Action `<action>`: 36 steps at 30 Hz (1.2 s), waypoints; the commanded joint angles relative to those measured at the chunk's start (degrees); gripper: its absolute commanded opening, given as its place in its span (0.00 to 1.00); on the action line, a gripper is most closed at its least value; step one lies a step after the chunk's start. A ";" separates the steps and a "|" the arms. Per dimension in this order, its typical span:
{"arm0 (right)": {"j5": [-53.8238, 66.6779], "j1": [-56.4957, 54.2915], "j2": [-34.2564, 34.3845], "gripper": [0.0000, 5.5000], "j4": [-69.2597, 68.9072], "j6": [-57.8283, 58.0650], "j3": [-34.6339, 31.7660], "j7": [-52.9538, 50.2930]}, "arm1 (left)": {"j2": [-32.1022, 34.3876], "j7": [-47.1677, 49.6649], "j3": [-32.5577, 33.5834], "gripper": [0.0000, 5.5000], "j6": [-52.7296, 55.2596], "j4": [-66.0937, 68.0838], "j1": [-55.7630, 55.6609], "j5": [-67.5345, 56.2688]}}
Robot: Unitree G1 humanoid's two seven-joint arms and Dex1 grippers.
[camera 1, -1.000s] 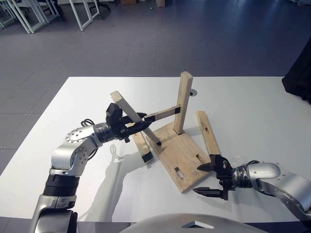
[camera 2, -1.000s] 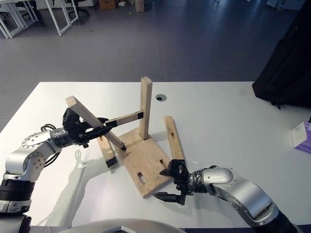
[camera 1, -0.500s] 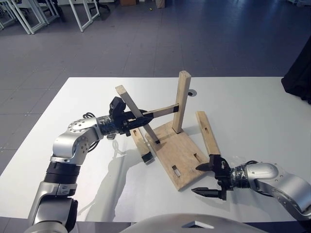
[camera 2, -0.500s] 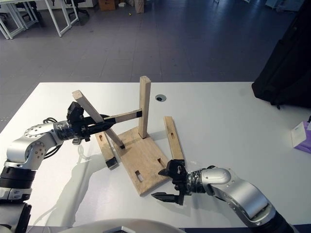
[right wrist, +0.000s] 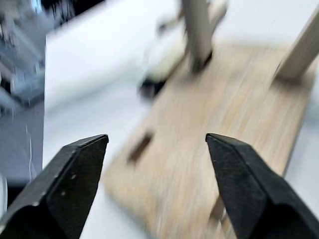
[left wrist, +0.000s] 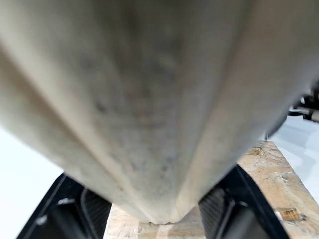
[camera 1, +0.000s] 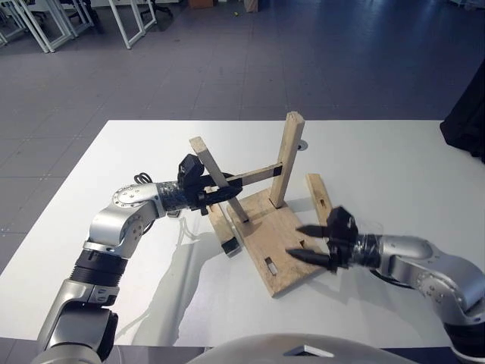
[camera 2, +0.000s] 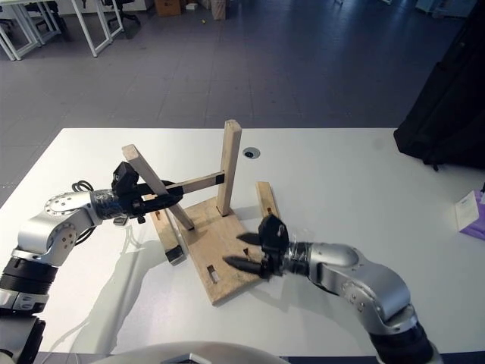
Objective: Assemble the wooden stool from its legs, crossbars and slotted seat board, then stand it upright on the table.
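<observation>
Left gripper (camera 1: pixel 206 196) clenched around the tilted leg (camera 1: pixel 213 168); right gripper (camera 1: pixel 294 241) spread wide, empty, seat board (camera 1: pixel 261 231) just beyond its fingertips.

Board (camera 1: pixel 261 235) on table (camera 1: pixel 379 163), upright leg (camera 1: pixel 286 159) behind, tilted leg (camera 1: pixel 206 158) left, loose leg (camera 1: pixel 315 190) right

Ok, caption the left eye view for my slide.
Left gripper clamps a slanted leg on the seat board; open right gripper hovers above it.

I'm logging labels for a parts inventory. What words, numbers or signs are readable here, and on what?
None readable.
Purple and white box at the far right: print too small to read.
Seat board, upright leg, tilted leg: bare wood, no markings seen.
</observation>
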 commanded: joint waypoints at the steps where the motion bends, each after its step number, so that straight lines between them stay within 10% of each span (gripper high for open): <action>1: 17.38 -14.89 22.21 0.50 2.15 1.11 -6.97 -25.41 | 3.36 6.26 -10.95 0.37 3.96 5.93 7.84 17.82; 4: 10.31 -22.76 33.46 0.41 6.76 -4.41 -3.75 -35.13 | 2.74 6.17 -11.37 0.37 3.90 6.50 7.59 17.13; 13: -34.50 -29.21 24.45 0.39 31.15 -18.45 18.69 -38.48 | 1.99 5.19 -13.80 0.37 3.05 7.43 4.06 17.57; 22: -41.39 -21.73 20.71 0.39 29.16 -11.73 28.13 -30.10 | 1.94 5.63 -15.49 0.37 3.10 8.05 1.95 16.93; 29: -15.09 -12.55 24.66 0.39 5.15 -10.31 7.43 -22.67 | 1.98 6.35 -16.08 0.37 2.88 8.94 3.36 16.55; 33: 6.27 -5.29 5.51 0.39 -4.28 5.61 -5.42 -9.90 | 2.92 4.14 -15.89 0.37 2.42 12.04 4.31 15.53; 36: -7.07 -9.29 -3.67 0.39 7.41 5.09 -9.01 -15.25 | 3.15 2.59 -15.72 0.37 0.41 15.59 1.37 16.47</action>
